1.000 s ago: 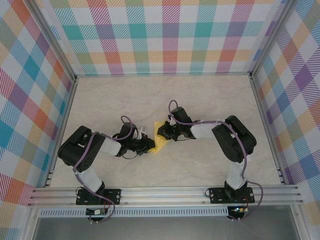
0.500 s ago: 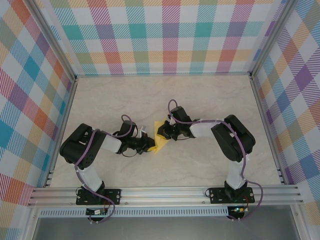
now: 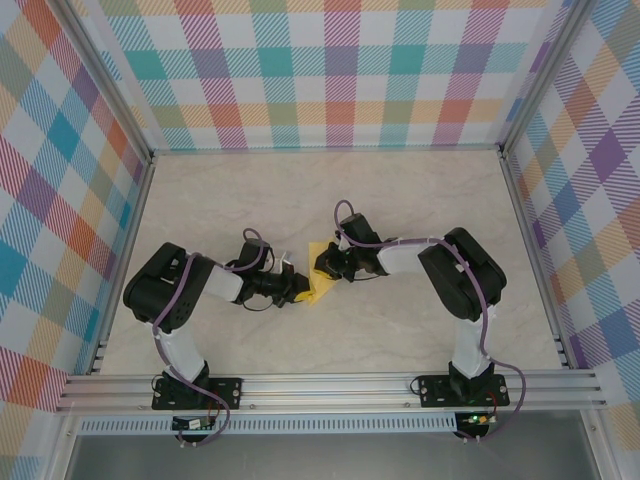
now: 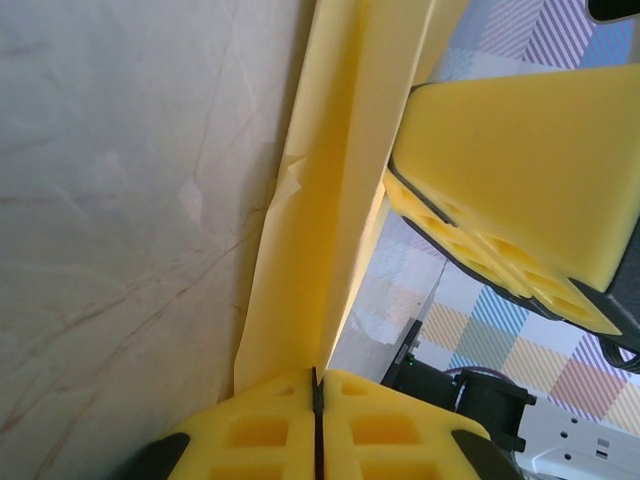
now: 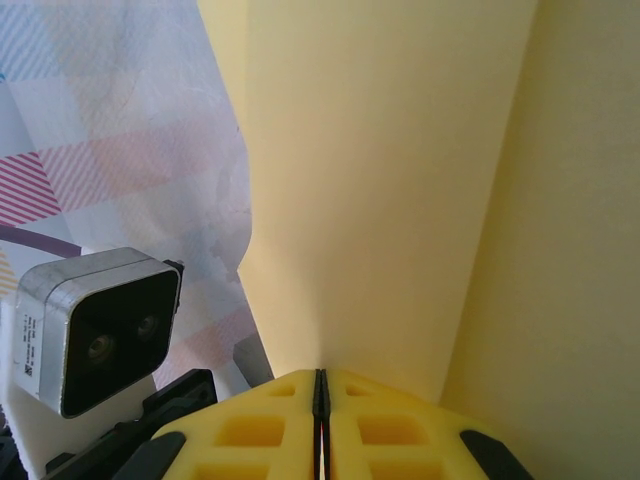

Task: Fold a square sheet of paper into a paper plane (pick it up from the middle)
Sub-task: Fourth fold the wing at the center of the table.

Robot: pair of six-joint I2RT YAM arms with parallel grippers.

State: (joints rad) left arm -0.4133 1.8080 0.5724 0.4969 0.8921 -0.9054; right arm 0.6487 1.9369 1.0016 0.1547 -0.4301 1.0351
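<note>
Top external: left fingers (image 3: 297, 290), right fingers (image 3: 324, 265) tight on yellow sheet (image 3: 317, 293) edges; open table (image 3: 410, 200) around.

Plain bright yellow: square sheet of paper (image 3: 319, 289). Yellow foam pads, black bodies: left tool (image 4: 315, 390), right tool (image 5: 318, 390). Cream with faint brown marble veining: bench (image 3: 400, 200). Plaid of teal, orange, pink, purple, yellow bands on white: walls (image 3: 340, 70). Black joints, white shells: arms (image 3: 165, 295). Purple: cables (image 3: 247, 236). Silver-grey: rail (image 3: 330, 388). Silver casing, white mount: camera (image 5: 95, 330).
</note>
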